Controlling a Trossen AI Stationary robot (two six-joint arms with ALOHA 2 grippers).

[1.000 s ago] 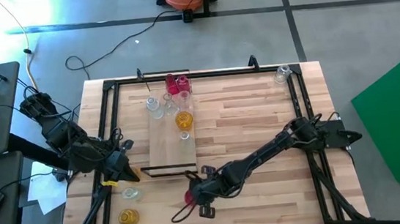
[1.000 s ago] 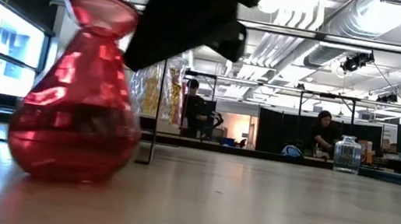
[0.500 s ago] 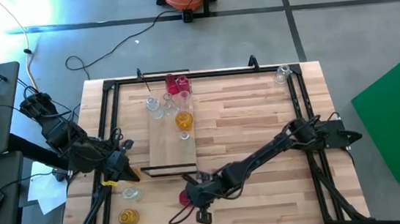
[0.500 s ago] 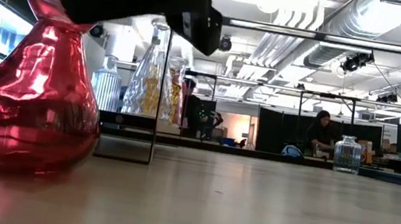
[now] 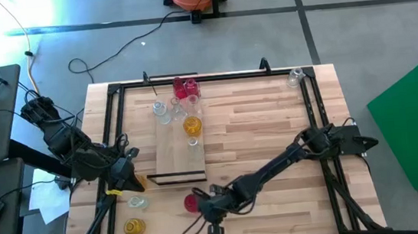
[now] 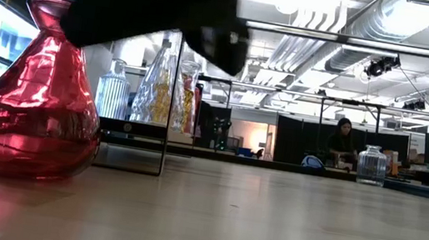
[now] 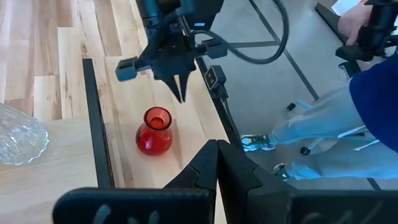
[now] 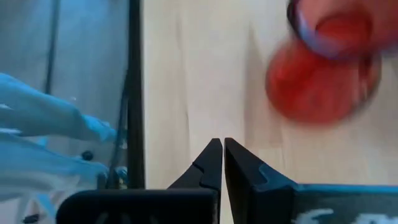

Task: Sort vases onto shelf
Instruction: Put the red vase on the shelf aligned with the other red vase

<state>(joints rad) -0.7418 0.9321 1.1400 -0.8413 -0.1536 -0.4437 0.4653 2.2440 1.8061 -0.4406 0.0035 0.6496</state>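
The right tool hangs with fingers pressed together, holding nothing, just beside a red vase standing upright on the table. Judged step: approaching to pick. Next it must spread, straddle the neck, then carry to the shelf beyond. Farther off, the left tool waits, pressed together.

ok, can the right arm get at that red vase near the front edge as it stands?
Probably yes. The red vase stands upright on bare table with the right gripper beside it and nothing between them. The fingers are shut, so they must open first.
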